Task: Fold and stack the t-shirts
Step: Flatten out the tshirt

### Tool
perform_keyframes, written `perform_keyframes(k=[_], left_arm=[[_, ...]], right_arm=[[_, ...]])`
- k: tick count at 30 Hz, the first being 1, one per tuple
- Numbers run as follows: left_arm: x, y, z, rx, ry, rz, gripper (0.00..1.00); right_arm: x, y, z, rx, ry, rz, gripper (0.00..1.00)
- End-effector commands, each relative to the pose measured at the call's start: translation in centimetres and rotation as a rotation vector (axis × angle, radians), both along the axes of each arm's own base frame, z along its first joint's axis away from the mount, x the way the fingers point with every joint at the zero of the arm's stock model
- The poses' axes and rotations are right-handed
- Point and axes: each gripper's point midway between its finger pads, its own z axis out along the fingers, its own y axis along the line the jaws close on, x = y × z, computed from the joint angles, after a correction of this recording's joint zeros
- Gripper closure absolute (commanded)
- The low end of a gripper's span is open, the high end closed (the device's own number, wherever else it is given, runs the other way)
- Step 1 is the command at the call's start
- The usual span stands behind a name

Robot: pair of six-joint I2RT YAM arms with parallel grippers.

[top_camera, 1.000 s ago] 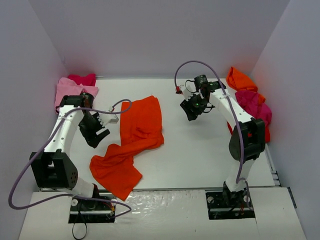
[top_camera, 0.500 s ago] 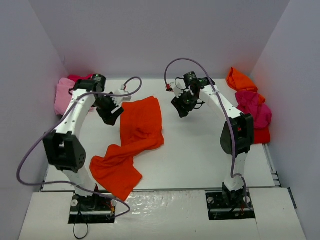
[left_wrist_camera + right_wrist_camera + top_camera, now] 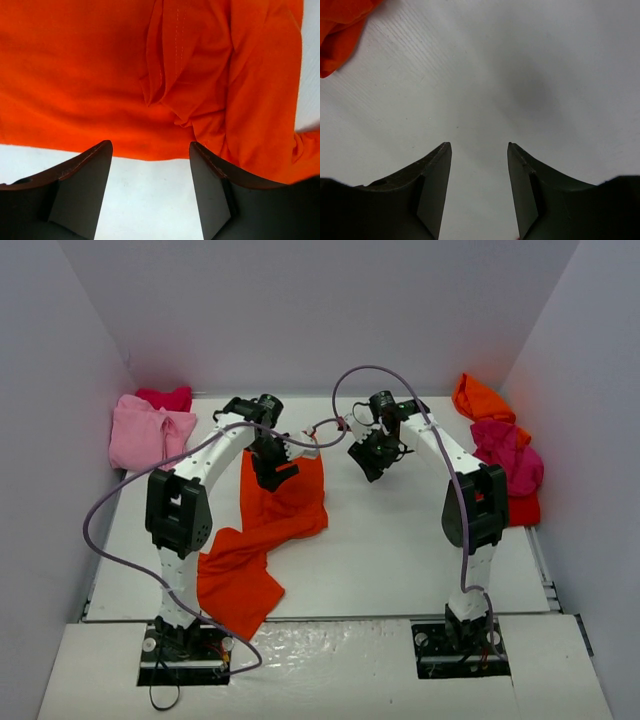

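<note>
A bright orange-red t-shirt (image 3: 270, 520) lies crumpled and stretched diagonally across the table's left-middle. My left gripper (image 3: 277, 472) hovers over its upper part, open and empty; in the left wrist view the shirt (image 3: 150, 75) fills the top, its edge just beyond the fingertips (image 3: 102, 150). My right gripper (image 3: 372, 462) is open and empty over bare table to the right of the shirt; a corner of the shirt (image 3: 340, 30) shows at the top left of the right wrist view. Light pink (image 3: 140, 432) and magenta (image 3: 165, 398) tees lie at the far left.
At the far right, an orange tee (image 3: 480, 400), a magenta tee (image 3: 510, 455) and a red one (image 3: 525, 508) are piled against the wall. White walls enclose the table (image 3: 400, 550) on three sides. Purple cables loop from both arms.
My left arm has swung from the left side rightwards over the top of the orange-red shirt. My right gripper has shifted slightly. The shirt has not moved.
</note>
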Motion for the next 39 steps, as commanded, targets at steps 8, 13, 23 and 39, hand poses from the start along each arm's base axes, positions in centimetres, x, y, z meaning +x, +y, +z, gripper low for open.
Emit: perform_keyframes(k=[8,13,23,39], left_arm=[[2.5,-0.9,-2.7,0.051,-0.019,-0.076,0.41],[2.9,-1.3,-3.9,0.049,0.009,-0.085,0.42],[2.3,-2.1,-4.8,0.039,0.050,-0.102,0.43],[1.4,-2.0,-2.2,0.012,0.020,-0.105,0.45]], right_arm=[[-0.1,-0.8,2.5,0.005,-0.059,-0.020,0.54],[0.0,-1.0,2.1,-0.008,-0.054,-0.021,0.54],[0.1,-1.2,1.3,-0.019,-0.038,-0.025,0.54],[0.3,-1.0,0.6,-0.006,-0.028,-0.030,0.54]])
